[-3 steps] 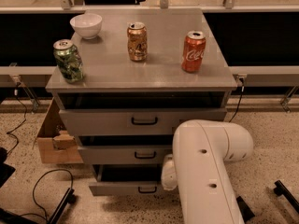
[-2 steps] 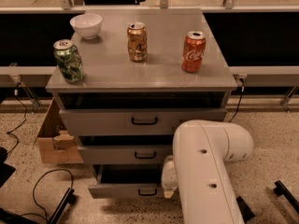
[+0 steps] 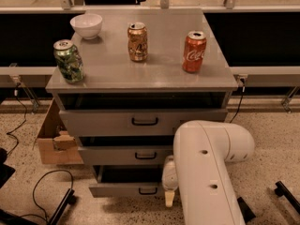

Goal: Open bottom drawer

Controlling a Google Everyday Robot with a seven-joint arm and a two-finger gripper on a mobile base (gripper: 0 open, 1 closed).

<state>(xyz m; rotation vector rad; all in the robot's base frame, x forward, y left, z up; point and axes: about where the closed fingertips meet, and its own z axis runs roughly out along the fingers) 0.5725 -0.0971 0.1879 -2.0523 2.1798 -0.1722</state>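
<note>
The bottom drawer point(image 3: 123, 190) is the lowest and narrowest grey front of the cabinet, with a small black loop handle point(image 3: 148, 191). It stands out a little from the cabinet, with a dark gap above its front. My gripper point(image 3: 168, 197) hangs at the drawer front's right end, just right of the handle, low near the floor. My white arm point(image 3: 206, 172) covers the right part of the drawer and hides most of the gripper.
The middle drawer point(image 3: 122, 155) and the top drawer point(image 3: 140, 122) sit above. The cabinet top holds a green can point(image 3: 68, 61), a white bowl point(image 3: 86, 26), a gold can point(image 3: 138, 41) and a red cola can point(image 3: 194, 51). A cardboard box point(image 3: 52, 142) and cables point(image 3: 44, 186) lie at the left.
My gripper has opened wider at the right end of the bottom drawer front. The drawer and the cans look the same.
</note>
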